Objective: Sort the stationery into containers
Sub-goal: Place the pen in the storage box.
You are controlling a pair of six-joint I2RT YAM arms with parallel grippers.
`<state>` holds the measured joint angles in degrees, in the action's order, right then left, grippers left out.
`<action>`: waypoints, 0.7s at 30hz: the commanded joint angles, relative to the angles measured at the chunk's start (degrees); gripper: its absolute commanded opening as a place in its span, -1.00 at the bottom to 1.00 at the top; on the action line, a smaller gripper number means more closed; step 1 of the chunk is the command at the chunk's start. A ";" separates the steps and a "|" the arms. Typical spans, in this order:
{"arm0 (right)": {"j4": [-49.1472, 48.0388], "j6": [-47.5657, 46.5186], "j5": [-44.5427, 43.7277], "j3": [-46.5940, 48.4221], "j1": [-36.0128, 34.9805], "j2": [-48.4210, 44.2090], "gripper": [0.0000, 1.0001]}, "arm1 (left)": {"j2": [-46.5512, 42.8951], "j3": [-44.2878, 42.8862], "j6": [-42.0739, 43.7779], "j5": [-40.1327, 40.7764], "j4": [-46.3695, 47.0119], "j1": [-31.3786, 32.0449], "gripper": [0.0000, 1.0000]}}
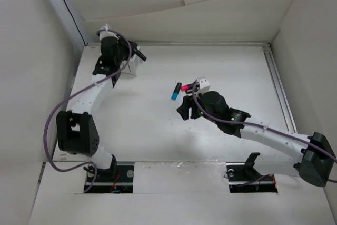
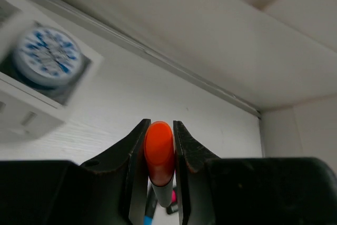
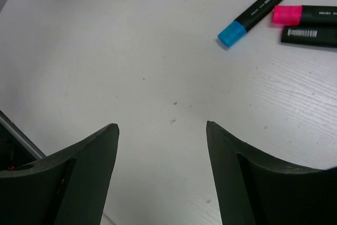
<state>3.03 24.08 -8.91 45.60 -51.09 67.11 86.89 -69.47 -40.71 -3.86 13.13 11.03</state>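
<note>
The left hand grips a short black marker with an orange end near the white slatted plastic basket, where 1 grey-blue round cylinder already sits. The right hand gapes empty; a blue-ended marker, a pink-ended marker and 1 more lie unsorted on the white worktop.

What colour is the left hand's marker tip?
Orange-tipped marker; clearest in left wrist view.

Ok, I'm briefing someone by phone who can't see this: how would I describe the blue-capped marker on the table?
On the white table, look near the middle, just ahead of the open right gripper, where black markers lie together. The blue-capped marker is leftmost from above, beside a pink-capped marker; it alone has a blue end.
</note>
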 commanded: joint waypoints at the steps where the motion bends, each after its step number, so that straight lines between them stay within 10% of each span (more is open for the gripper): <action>1: -3.81 -0.78 -1.20 -1.30 -0.50 -2.16 0.47 | 4.76 -11.94 3.17 6.39 -9.24 -4.51 -1.00; 21: -6.37 -0.26 1.08 -3.59 -0.50 -2.69 0.47 | 28.59 -43.38 13.55 31.89 -21.65 -9.71 -0.93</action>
<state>-0.12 23.94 -8.32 42.17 -51.09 65.60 115.18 -109.34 -29.78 23.66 -8.40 1.30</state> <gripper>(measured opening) 0.733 0.174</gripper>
